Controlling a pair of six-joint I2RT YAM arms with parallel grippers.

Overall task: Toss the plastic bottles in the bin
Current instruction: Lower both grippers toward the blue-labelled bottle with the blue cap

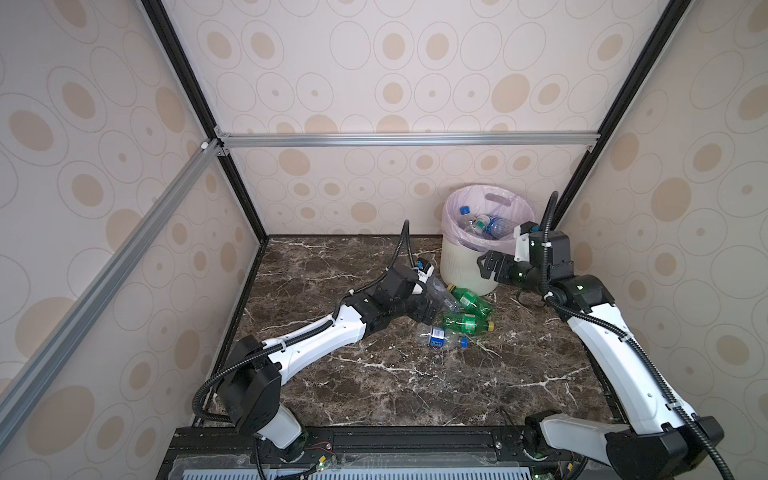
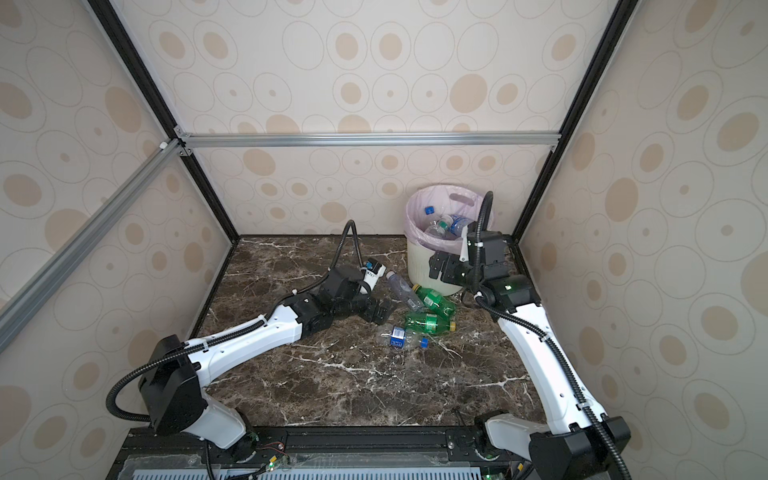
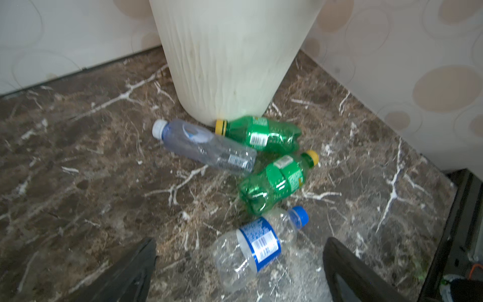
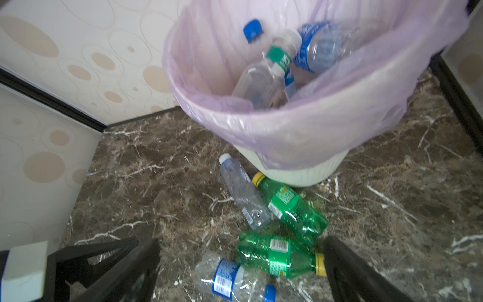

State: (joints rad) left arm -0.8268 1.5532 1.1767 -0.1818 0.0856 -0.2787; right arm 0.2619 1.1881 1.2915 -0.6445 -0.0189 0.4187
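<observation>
The cream bin [image 1: 457, 266] with its lilac bag stands in the back right corner and holds several plastic bottles [image 4: 261, 78]. On the floor in front of it lie a clear white-capped bottle [image 3: 206, 146], two green bottles [image 3: 261, 134] [image 3: 274, 180] and a crushed clear bottle with a blue label [image 3: 251, 245]. My left gripper [image 3: 240, 244] is open just left of this pile [image 2: 380, 311]. In the left wrist view the blue-label bottle lies between its fingers, untouched. My right gripper [image 1: 488, 266] hangs open and empty before the bin wall, above the bottles [image 4: 241, 241].
The dark marble floor [image 1: 415, 386] is walled in by patterned panels on three sides. A black post [image 1: 582, 166] runs up behind the bin. A black rail [image 1: 395, 440] with both arm bases runs along the front edge.
</observation>
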